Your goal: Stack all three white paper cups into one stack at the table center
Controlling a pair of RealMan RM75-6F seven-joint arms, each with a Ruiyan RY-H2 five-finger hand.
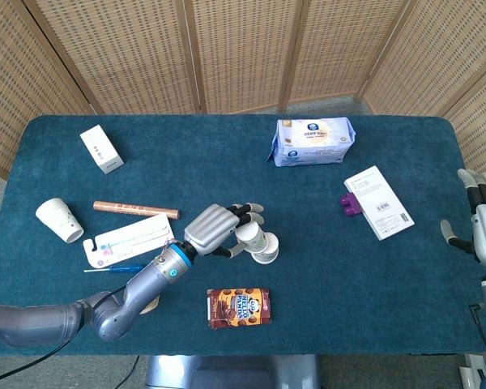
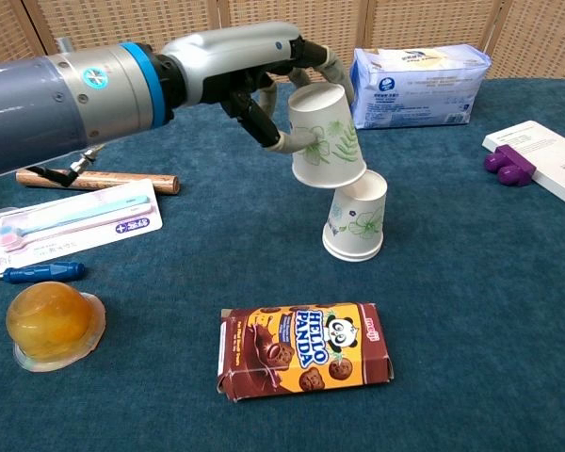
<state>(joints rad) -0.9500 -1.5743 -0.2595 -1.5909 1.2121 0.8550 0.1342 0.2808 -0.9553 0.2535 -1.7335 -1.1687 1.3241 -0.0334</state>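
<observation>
A third cup (image 1: 58,220) lies at far left. Mid-frame, the left hand (image 2: 264,80) clamps an inverted cup (image 2: 325,139), tilted above the standing cup (image 2: 356,217) for stacking. At far right the right hand (image 1: 484,229) rests, fingers apart

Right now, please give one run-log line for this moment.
left hand: holds inverted paper cup over centre cup | right hand: idle, open | third cup: unstacked

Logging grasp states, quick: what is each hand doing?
Left hand: holding a paper cup upside down.
Right hand: open, fingers apart, empty.
</observation>
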